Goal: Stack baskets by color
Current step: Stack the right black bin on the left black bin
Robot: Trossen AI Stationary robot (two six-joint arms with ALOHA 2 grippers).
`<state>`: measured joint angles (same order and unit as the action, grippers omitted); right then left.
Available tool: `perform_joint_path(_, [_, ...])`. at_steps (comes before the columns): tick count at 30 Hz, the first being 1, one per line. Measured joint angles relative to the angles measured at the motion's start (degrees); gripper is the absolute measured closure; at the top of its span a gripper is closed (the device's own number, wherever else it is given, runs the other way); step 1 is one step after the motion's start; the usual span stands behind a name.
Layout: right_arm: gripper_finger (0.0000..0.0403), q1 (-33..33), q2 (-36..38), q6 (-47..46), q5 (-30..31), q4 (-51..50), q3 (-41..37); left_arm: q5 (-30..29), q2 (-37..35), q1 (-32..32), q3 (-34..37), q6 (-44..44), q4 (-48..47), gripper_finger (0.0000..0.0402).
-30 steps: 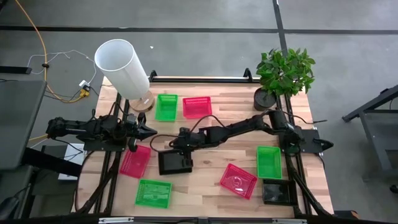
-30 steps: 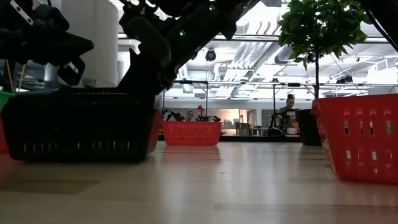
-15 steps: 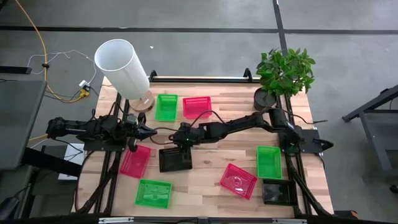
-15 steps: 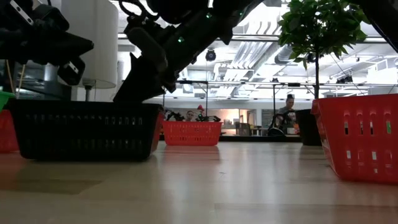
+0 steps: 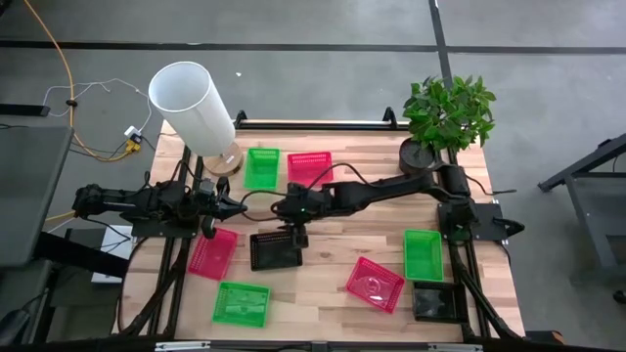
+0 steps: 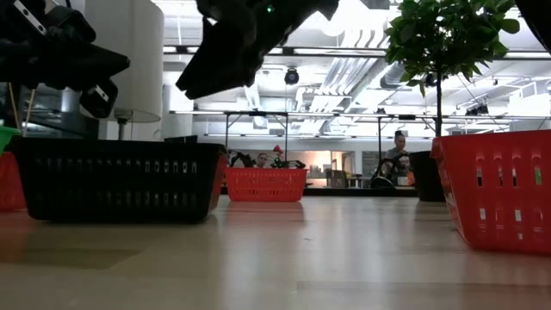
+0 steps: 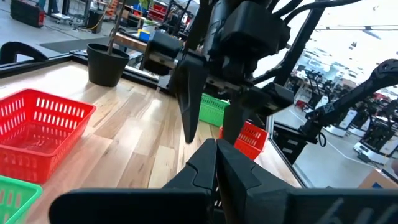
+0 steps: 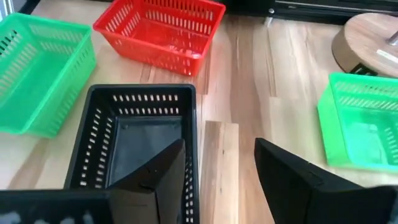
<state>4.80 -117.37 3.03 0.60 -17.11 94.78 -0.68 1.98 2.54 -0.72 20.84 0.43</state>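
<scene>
I've let go of the black basket and lifted clear of it.

My right gripper [image 5: 290, 217] now hangs above the black basket [image 5: 275, 251], fingers spread and empty; a second ago they reached down to its rim, and in the low view they have risen off it. The basket sits flat on the table [image 5: 333, 269] near the middle, just beside a pink basket [image 5: 212, 253] on its left. A second black basket [image 5: 437, 300] sits well apart at the right front corner. My left gripper [image 5: 235, 206] waits at the left edge, fingers clenched on nothing, unmoved.
</scene>
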Motion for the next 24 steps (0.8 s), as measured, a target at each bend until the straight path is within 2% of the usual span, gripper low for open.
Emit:
perform_joint_path(5, [0.0222, -0.04, 1.44, 1.7, 0.58, -4.88, 0.0, 0.0, 0.0, -0.01, 0.0, 0.0, 0.02, 0.0401])
perform_joint_path(12, [0.0222, -0.04, 4.14, 1.66, 3.41, -19.91, 0.0, 0.01, 0.01, -0.01, -0.01, 0.0, 0.01, 0.0401])
perform_joint_path(20, [0.0222, 3.29, 5.56, -4.67, 5.41, -35.22, -0.04, 0.01, 0.0, 0.0, 0.0, 0.0, 0.02, 0.0401])
perform_joint_path(24, [0.0222, 7.09, 7.13, -9.98, 9.52, -35.48, -5.24, 0.01, 0.0, 0.01, 0.01, 0.0, 0.0, 0.0401])
